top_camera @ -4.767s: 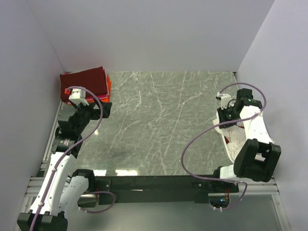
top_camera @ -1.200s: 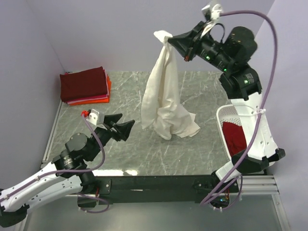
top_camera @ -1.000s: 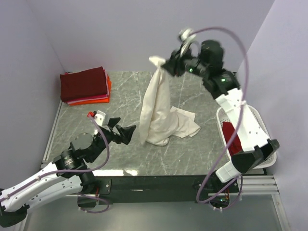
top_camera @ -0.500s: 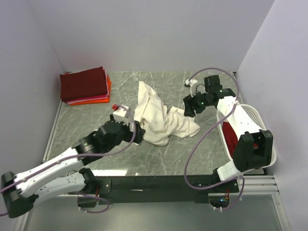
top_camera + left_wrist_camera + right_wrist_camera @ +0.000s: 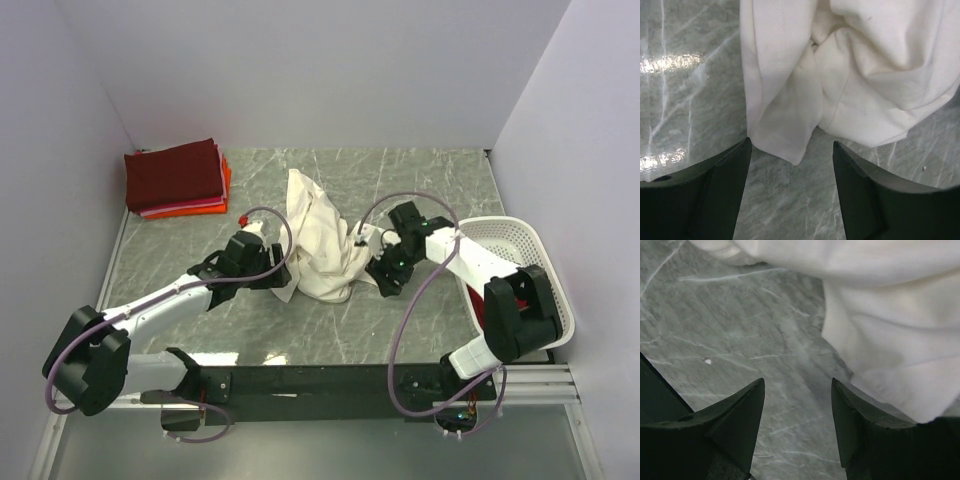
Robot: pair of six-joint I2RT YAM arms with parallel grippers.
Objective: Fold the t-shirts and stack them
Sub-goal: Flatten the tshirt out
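- Top external: cream-white t-shirt [image 5: 320, 240] is seen crumpled on the surface [image 5: 430, 180] between both hands.
- Left hand [image 5: 790, 192] is held spread, empty, a shirt corner between its fingertips [image 5: 742, 150].
- Right hand [image 5: 797, 425] is held spread, empty, beside the shirt's edge.

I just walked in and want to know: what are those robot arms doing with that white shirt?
They're folding shirts. The white shirt lies crumpled in the middle of the table. The left tool and right tool sit low at its two sides, both open, holding nothing. A folded stack waits in the far left corner.
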